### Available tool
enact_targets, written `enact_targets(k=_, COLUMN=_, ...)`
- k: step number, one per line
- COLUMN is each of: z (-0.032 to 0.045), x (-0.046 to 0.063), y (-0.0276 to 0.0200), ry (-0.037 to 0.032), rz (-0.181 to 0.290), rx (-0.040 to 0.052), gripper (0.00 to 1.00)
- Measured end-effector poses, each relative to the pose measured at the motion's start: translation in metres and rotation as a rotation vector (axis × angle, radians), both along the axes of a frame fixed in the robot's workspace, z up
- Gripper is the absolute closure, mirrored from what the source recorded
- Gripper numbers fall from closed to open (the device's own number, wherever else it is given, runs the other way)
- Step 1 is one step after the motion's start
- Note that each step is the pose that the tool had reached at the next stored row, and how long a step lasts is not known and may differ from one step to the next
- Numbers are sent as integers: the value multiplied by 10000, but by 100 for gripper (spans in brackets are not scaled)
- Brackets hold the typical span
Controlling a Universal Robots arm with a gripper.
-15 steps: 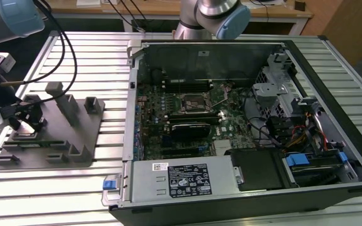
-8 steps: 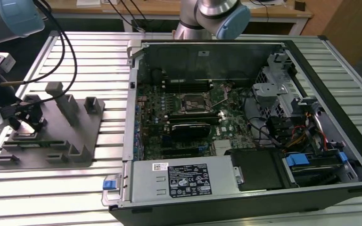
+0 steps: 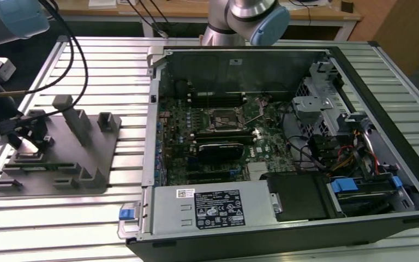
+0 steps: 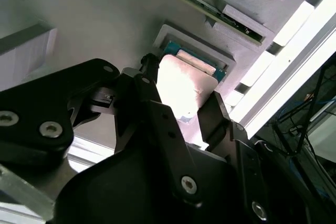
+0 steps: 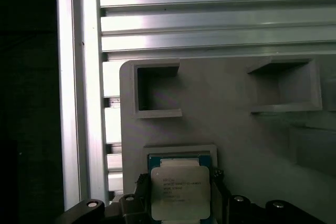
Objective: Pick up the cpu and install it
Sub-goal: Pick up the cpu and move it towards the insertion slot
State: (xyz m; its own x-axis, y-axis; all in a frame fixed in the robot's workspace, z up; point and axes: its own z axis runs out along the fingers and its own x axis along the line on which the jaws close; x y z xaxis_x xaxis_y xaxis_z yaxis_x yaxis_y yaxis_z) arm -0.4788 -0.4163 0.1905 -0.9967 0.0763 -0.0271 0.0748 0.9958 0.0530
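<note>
Your black gripper (image 4: 182, 106) is down on and closely straddling the cpu (image 4: 185, 82), a small flat square chip with a shiny silver-grey metal top. You cannot tell whether the gripper is clamped on the chip or only set around it. In both wrist views the cpu lies flat in a shallow square pocket of the grey plastic tray with upright posts (image 5: 226, 124), near one edge of that tray. The tray rests on the slatted aluminium desk (image 3: 85, 60), at the exterior view's left. Just beside the tray, toward the exterior view's right, an open black computer case (image 3: 373, 103) lies on its side. The square black-framed motherboard socket (image 3: 222, 121) inside it is well apart from the gripper.
</note>
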Motion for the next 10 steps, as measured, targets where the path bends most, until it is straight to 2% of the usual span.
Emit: enact_targets(k=10, z=233, x=0, y=0, ry=-1, rz=0, rx=0, gripper=45)
